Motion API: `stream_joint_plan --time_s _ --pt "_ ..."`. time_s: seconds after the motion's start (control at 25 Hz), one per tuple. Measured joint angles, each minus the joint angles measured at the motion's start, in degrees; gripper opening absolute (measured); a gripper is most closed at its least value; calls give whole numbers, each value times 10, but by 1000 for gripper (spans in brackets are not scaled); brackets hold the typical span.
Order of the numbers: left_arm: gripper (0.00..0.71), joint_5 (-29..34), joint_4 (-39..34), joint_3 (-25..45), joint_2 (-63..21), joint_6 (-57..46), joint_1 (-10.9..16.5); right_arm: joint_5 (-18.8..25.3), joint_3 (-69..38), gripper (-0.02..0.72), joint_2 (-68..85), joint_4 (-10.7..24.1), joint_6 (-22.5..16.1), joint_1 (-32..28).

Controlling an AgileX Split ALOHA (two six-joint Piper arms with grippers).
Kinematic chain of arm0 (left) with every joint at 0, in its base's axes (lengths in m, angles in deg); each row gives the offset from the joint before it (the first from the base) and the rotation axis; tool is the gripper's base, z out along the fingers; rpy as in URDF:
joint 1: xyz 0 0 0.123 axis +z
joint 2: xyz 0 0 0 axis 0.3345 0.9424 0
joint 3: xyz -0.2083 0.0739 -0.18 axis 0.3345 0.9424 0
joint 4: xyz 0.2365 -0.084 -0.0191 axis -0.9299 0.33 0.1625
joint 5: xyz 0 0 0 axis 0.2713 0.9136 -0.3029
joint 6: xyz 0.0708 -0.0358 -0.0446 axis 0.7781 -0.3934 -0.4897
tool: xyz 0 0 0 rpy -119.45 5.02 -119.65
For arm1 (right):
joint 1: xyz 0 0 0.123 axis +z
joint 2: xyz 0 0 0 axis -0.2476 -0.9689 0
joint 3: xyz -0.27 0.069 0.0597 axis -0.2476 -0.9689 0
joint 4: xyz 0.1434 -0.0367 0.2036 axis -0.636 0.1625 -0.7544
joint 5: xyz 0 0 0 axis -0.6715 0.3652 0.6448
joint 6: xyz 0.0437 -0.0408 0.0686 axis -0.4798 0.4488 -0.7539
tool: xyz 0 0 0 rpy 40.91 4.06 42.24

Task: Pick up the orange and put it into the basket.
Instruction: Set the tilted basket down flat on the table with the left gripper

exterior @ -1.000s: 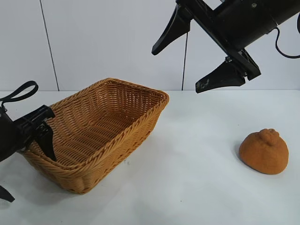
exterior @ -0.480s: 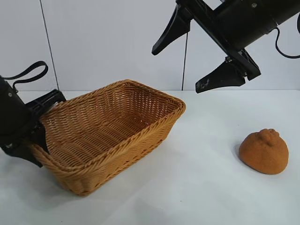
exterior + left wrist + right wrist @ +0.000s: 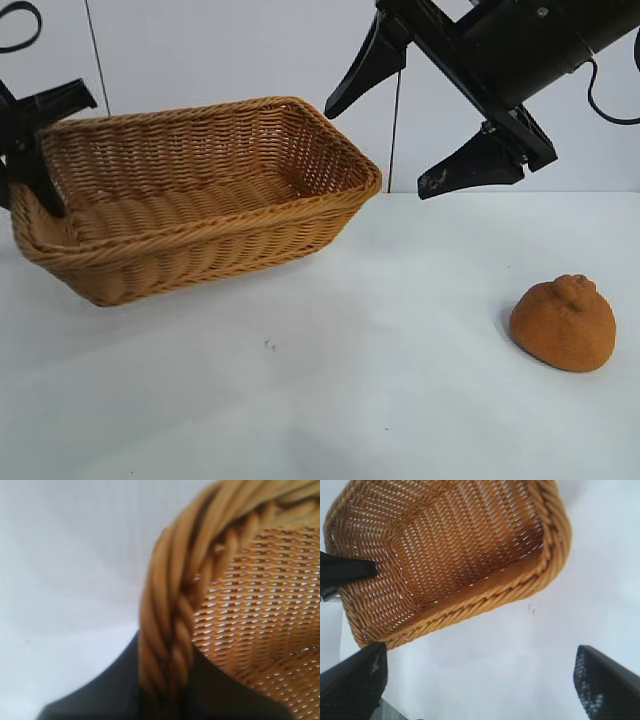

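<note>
The orange (image 3: 563,323), a dull orange-brown lump with a knobby top, lies on the white table at the right. The wicker basket (image 3: 200,205) hangs lifted and tilted at the left. My left gripper (image 3: 28,150) is shut on the basket's braided rim at its left end; the rim (image 3: 167,630) passes between the dark fingers in the left wrist view. My right gripper (image 3: 385,140) is open and empty, high above the table between basket and orange. The right wrist view shows the basket (image 3: 455,550) from above, and the gripper's wide-apart fingertips (image 3: 355,680).
The white table (image 3: 330,400) stretches under both arms. A pale panelled wall (image 3: 220,80) stands behind. The left gripper's finger (image 3: 345,570) shows dark at the basket's far end in the right wrist view.
My left gripper has raised the basket's left end off the table and swung the basket up and leftward. The right arm and the orange have not moved.
</note>
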Motion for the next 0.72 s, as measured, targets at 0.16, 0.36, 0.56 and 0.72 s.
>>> stream_joint_plan --time_s 0.16,0.36,0.56,0.72 --pt "83 32 -17 -34 0 34 8 0 0 694 0 0 0 0" --pt "83 60 -20 -58 22 59 -8 1 0 694 0 1 0 0" --pt "83 159 -18 -160 123 132 -21 7 0 694 0 3 0 0" --pt "83 172 -5 -192 165 157 -26 12 0 694 0 5 0 0"
